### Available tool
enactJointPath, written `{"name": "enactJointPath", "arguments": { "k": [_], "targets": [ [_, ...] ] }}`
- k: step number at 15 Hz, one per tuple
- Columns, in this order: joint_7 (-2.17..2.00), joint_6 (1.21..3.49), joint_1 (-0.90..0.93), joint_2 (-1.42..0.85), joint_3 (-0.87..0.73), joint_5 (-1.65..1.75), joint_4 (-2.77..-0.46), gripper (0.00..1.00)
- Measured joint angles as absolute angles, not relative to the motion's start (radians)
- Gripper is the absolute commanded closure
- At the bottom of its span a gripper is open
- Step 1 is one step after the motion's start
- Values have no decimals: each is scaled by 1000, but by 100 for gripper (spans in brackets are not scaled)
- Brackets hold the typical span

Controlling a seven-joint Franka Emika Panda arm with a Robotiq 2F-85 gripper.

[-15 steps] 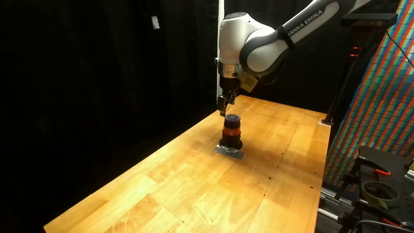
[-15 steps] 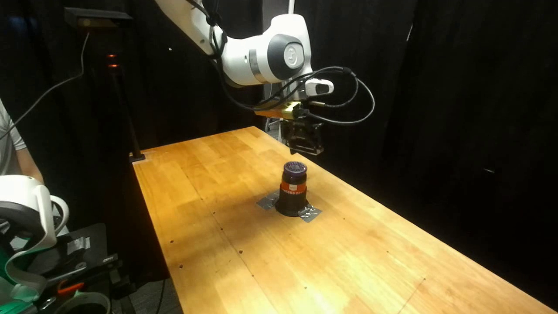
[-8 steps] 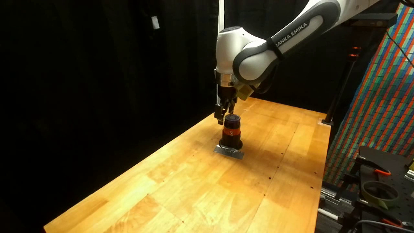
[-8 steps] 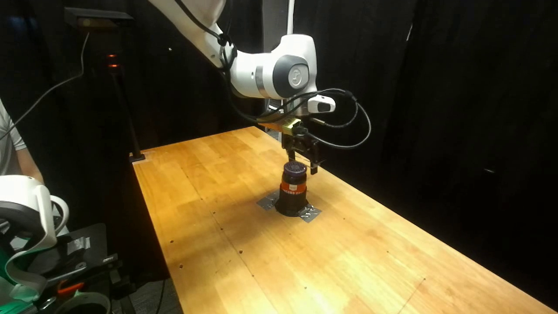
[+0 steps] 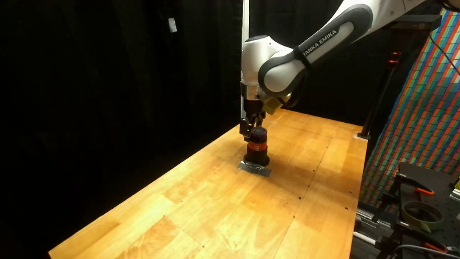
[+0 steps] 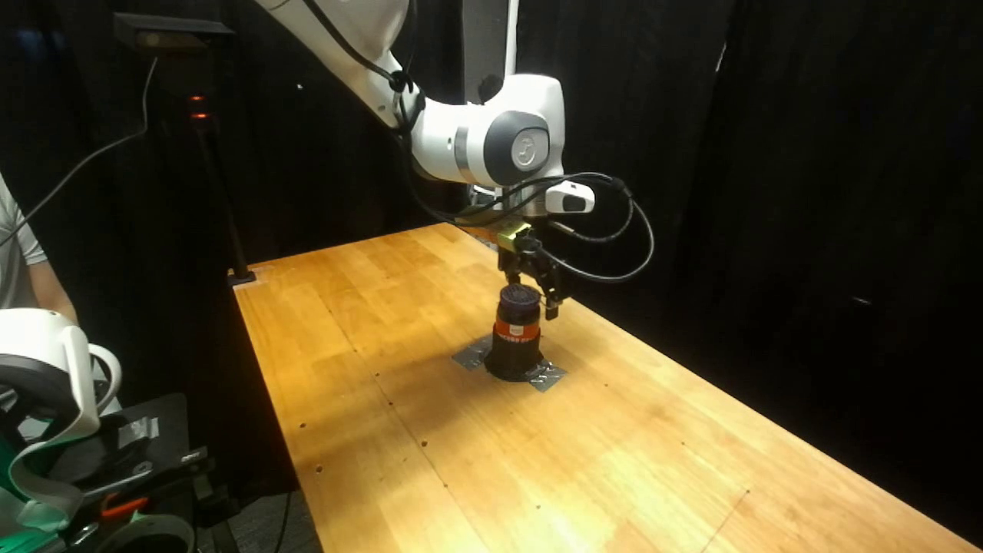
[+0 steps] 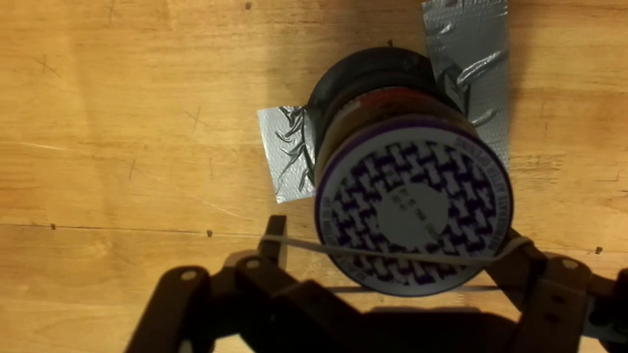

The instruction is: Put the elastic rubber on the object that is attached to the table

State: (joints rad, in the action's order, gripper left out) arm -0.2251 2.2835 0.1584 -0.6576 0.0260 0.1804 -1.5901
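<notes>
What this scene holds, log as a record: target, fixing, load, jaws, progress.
target: dark upright cylinder with orange-red middle, round purple-patterned lid
fixing: grey tape strips hold it to light wooden table
load: thin pale rubber band, one strand crossing the lid in wrist view
jaws: apart, band stretched between them
progress: band not yet around cylinder

I count one upright cylinder (image 7: 413,213) and one elastic rubber (image 7: 392,255) in my wrist view, plus two strips of silver tape (image 7: 483,73). My end effector (image 7: 395,243) has two fingers (image 7: 274,226). I have one arm (image 5: 325,37) over one tabletop (image 5: 258,216). Both exterior views give me one dark post (image 5: 380,97). In an exterior view I see one roll of tape (image 5: 433,226); in an exterior view, one person (image 6: 47,288).
</notes>
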Motion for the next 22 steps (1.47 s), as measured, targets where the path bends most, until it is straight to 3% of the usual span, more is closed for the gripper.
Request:
{"name": "enactJointPath", "arguments": {
  "k": [17, 18, 19, 22],
  "targets": [
    [94, 2109, 23, -542, 125, -149, -1748, 0],
    [92, 2114, 25, -541, 124, -148, -1760, 25],
    [90, 2124, 28, -540, 123, -145, -1771, 26],
    [61, 2165, 49, -522, 113, -114, -1811, 50]
  ]
}}
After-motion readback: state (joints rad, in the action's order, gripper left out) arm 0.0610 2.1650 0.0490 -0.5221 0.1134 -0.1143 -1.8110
